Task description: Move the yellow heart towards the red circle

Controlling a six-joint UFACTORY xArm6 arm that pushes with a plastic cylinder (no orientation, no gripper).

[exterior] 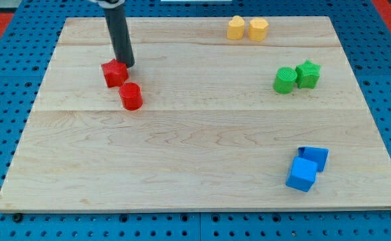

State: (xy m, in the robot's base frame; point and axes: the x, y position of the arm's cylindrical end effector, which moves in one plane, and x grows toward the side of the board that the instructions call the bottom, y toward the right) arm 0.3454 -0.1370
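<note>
No pincer on this rod, so no grip state to tell: my tip (pixel 126 63) sits beside the red star-like block, approach pending, needing travel to the yellow heart (pixel 236 28) at the desk's (pixel 182 167) top edge.

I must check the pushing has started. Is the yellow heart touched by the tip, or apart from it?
Apart. My tip is beside the red star-like block; the yellow heart sits far off at the view's top.
</note>
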